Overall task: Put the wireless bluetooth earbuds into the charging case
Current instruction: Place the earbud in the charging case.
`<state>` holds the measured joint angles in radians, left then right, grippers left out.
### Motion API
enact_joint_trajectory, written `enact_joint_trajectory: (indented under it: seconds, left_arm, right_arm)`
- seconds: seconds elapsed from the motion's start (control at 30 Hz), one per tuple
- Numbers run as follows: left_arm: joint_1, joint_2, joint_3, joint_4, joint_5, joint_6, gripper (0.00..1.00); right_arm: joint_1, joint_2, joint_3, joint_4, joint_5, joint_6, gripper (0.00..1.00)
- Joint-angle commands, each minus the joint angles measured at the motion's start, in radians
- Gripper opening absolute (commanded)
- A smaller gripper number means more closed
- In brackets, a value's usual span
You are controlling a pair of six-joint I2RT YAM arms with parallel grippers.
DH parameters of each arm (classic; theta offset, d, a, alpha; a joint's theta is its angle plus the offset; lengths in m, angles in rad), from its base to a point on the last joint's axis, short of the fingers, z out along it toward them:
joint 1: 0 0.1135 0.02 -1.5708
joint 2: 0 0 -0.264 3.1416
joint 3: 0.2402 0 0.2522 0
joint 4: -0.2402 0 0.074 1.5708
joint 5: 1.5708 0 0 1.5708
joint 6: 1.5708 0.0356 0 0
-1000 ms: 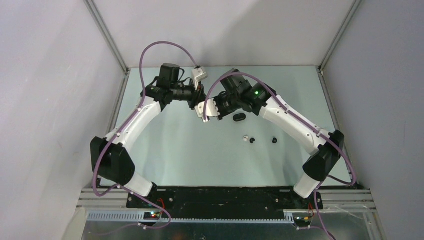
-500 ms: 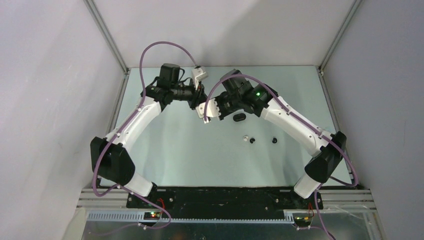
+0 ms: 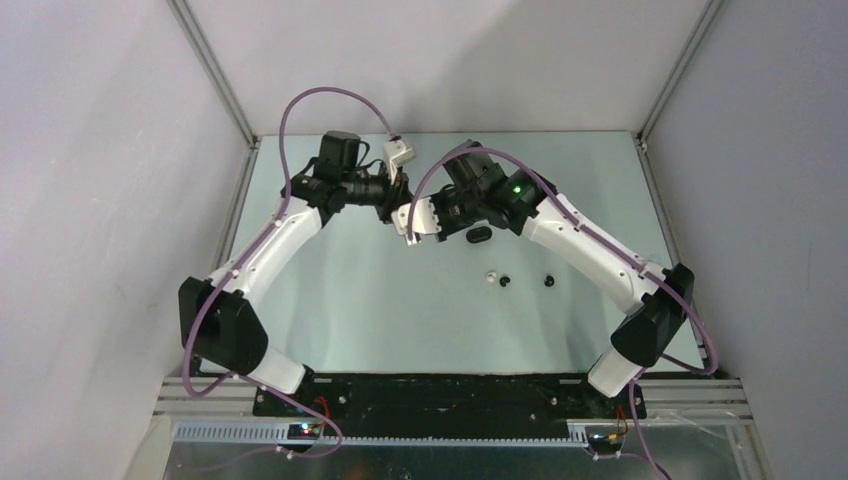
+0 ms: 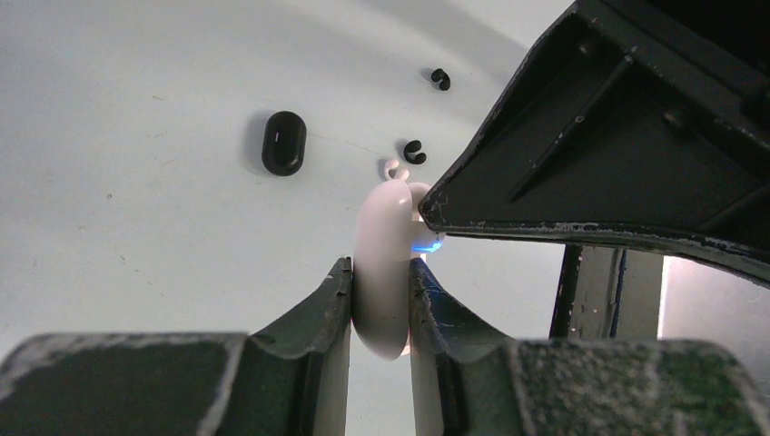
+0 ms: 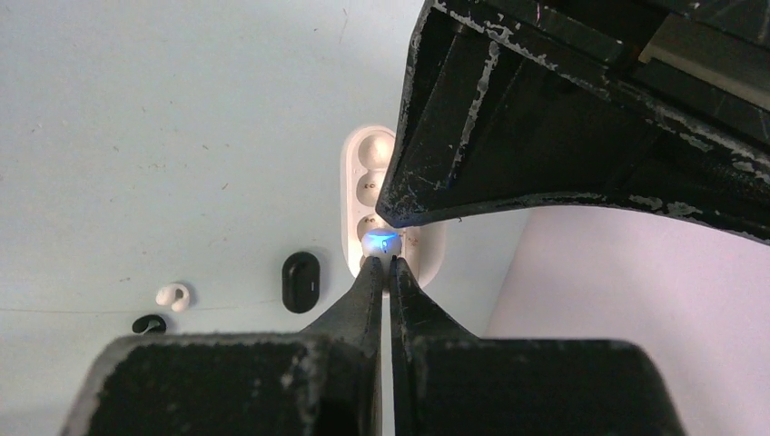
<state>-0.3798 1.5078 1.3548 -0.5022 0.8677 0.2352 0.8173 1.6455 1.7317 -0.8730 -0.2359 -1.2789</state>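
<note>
Two grippers meet over far middle of table point(image 3: 330, 300). Left gripper point(image 4: 380, 272) clamped on white charging case point(image 4: 381, 227). Right gripper point(image 5: 382, 272) pinches white earbud point(image 5: 380, 243), blue glow, touching case socket. Judgement: steady case, align bud with socket, press gently, release once seated. Loose, nearer right: white bud point(image 5: 172, 296), black buds point(image 4: 415, 152), black case point(image 4: 283, 143).

The left arm point(image 3: 268, 240) and the right arm point(image 3: 585, 240) both reach forward from their bases and bend inward at the elbows, so their wrists meet nearly tip to tip. The left gripper point(image 4: 380, 277) is clamped on a white case point(image 4: 381, 245). The right gripper point(image 5: 382, 272) has its fingers pinched almost together on a small white bud point(image 5: 380, 242).
</note>
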Motion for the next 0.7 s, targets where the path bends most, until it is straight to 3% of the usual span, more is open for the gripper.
enact_joint_trajectory:
  seconds: [0.0,0.33,0.57,0.67]
  left_arm:
    - [-0.008,-0.052,-0.003,0.028,0.011,-0.018,0.0]
    - [-0.009,-0.057,-0.009,0.037,0.012,-0.029,0.0]
    - [-0.008,-0.056,-0.01,0.038,0.016,-0.03,0.0]
    - [-0.009,-0.055,-0.009,0.039,0.016,-0.029,0.0]
  right_arm:
    - [0.009,-0.015,0.002,0.019,-0.031,0.03,0.0]
    - [0.013,0.002,0.02,-0.016,-0.048,0.035,0.0]
    - [0.023,0.021,0.014,0.008,0.026,0.034,0.0]
    - [0.023,0.022,0.014,0.018,0.032,0.045,0.07]
